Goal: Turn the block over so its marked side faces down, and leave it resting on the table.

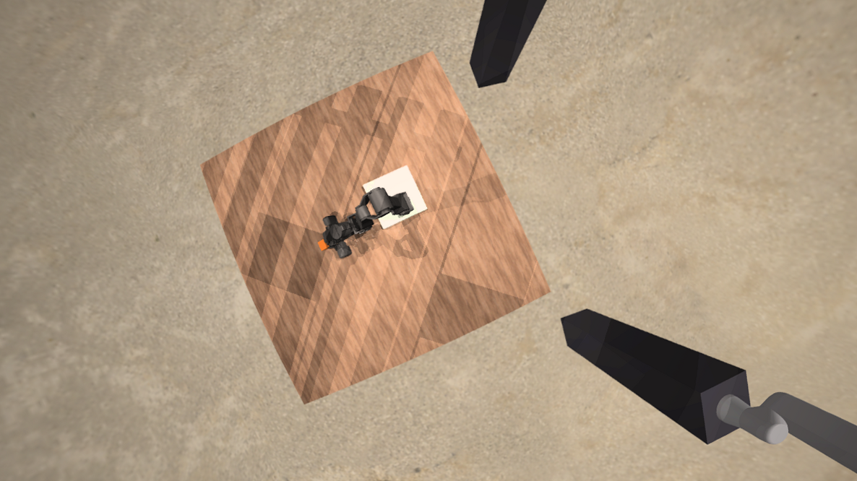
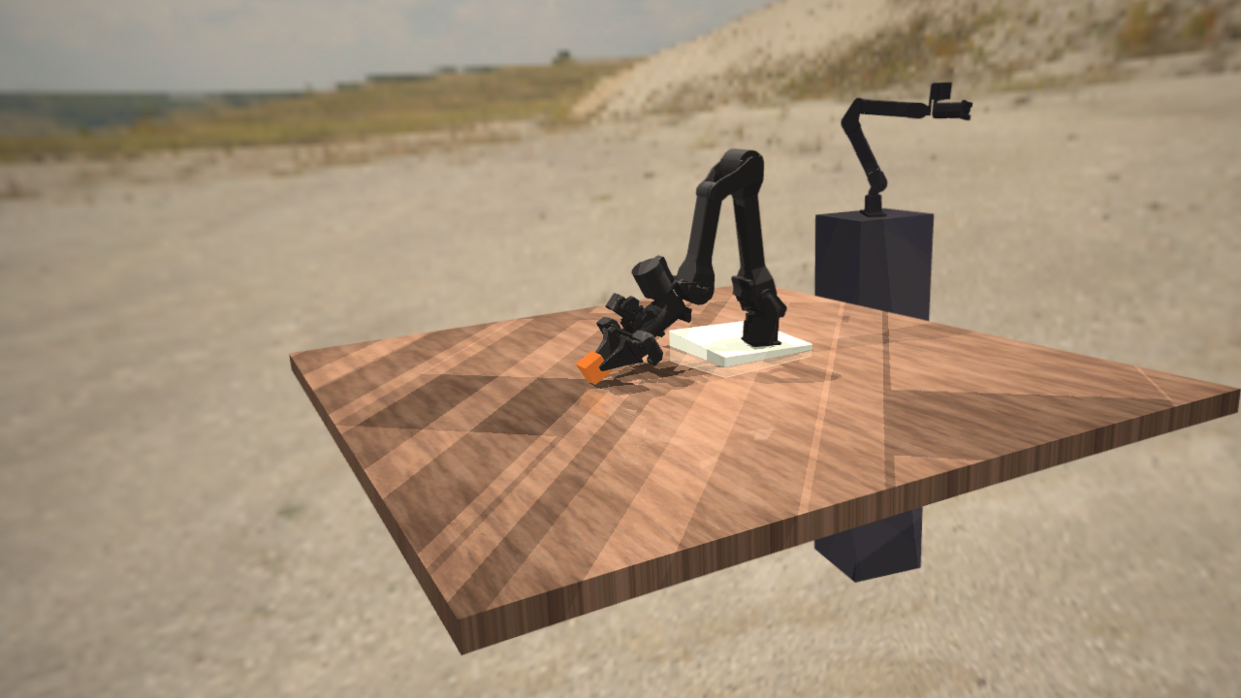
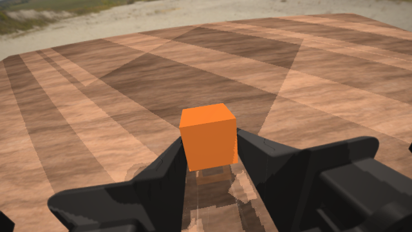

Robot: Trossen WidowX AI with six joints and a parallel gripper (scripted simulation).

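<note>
The orange block [image 1: 322,245] [image 2: 593,367] [image 3: 209,145] is held between the fingertips of my gripper [image 2: 602,364] [image 3: 208,136], which is shut on it. In the exterior view the gripper slants low over the wooden table [image 1: 382,305] [image 2: 694,468] [image 3: 161,71], and the block is tilted, with its lowest corner at or just above the table top. I cannot tell whether it touches. The faces I see are plain orange; the marked side does not show in any view.
The arm stands on a white base plate [image 1: 395,177] [image 2: 724,354] on the table. A dark pedestal [image 2: 872,260] with another arm [image 2: 868,147] stands beyond the table's far edge. Striped shadows cross the table top.
</note>
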